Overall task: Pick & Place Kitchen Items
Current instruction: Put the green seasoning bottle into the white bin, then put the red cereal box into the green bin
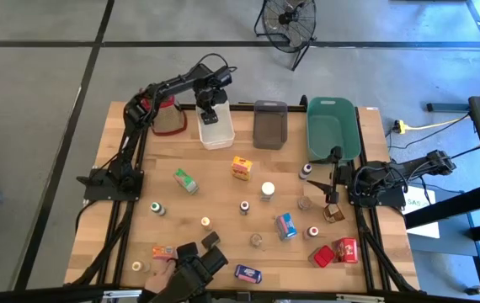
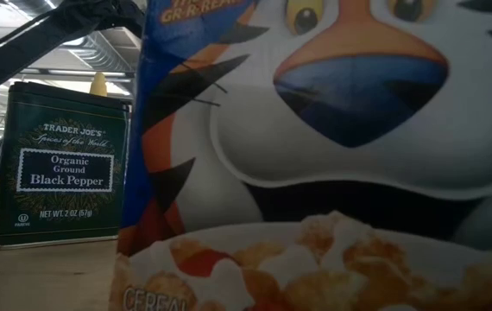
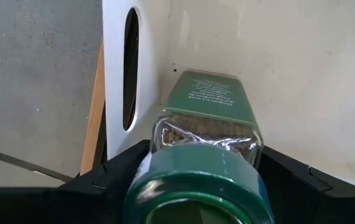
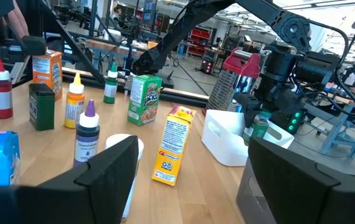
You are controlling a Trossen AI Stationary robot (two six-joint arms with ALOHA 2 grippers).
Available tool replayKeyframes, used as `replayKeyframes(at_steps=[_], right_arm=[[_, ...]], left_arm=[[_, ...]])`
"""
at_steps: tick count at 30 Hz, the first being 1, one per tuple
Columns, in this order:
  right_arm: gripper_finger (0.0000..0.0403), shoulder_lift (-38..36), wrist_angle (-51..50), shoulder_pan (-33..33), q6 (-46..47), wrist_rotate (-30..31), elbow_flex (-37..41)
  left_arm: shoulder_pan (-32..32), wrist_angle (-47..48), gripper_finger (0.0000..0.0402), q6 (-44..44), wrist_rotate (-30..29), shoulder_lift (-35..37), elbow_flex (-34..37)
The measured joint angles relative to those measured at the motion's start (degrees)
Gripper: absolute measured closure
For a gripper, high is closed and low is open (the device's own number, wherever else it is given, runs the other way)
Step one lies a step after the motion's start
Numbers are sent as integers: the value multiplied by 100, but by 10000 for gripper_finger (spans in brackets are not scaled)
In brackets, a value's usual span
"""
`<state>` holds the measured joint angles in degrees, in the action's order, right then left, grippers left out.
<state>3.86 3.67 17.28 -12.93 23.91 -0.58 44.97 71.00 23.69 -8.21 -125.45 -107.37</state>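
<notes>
A glass spice jar with a green cap [image 3: 205, 124] stands upright between the fingers of my left gripper [image 1: 213, 114], which points down into the white tub [image 1: 217, 135] at the table's far side. The right wrist view shows the same jar [image 4: 260, 127] at the rim of the tub [image 4: 227, 140]. My right gripper [image 4: 190, 174] is held level at the table's right edge, open, with nothing between its fingers. Several other kitchen items lie loose on the table, among them an orange box [image 1: 241, 168], a green box [image 1: 187, 181] and a blue box [image 1: 285, 225]. My left gripper pinches the jar between its two fingers, one on each side of the glass body just under the cap [image 3: 160, 138]. The fingers come from above, pointing down. The jar hangs upright, cap up, inside the white tub; whether its base touches the tub's floor I cannot tell.
A grey tub [image 1: 270, 124] and a green tub [image 1: 333, 126] stand to the right of the white one, and a red-topped grater [image 1: 168, 118] to its left. In the low view a cereal box [image 2: 332, 155] and a black pepper tin [image 2: 60, 164] fill the picture.
</notes>
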Motion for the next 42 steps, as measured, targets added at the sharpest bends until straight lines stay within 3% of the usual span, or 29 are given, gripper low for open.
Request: replayKeyframes(at_steps=[13,22,28,35,42], right_arm=[[96,0,0,-2,-38,10,-1],[96,0,3,-2,-84,8,-2],[96,-2,322,0,-273,-24,-2],[96,-1,770,-2,-708,-868,-2],[95,-2,1129,-2,-1290,-2362,-2]], left_arm=[[-32,228,145,46,10,0,-198],[-155,807,145,-42,15,0,-934],[-181,1833,148,-493,35,0,-1580],[-347,1923,148,-833,230,583,-1719],[-724,1898,148,-1339,583,1571,-1697]])
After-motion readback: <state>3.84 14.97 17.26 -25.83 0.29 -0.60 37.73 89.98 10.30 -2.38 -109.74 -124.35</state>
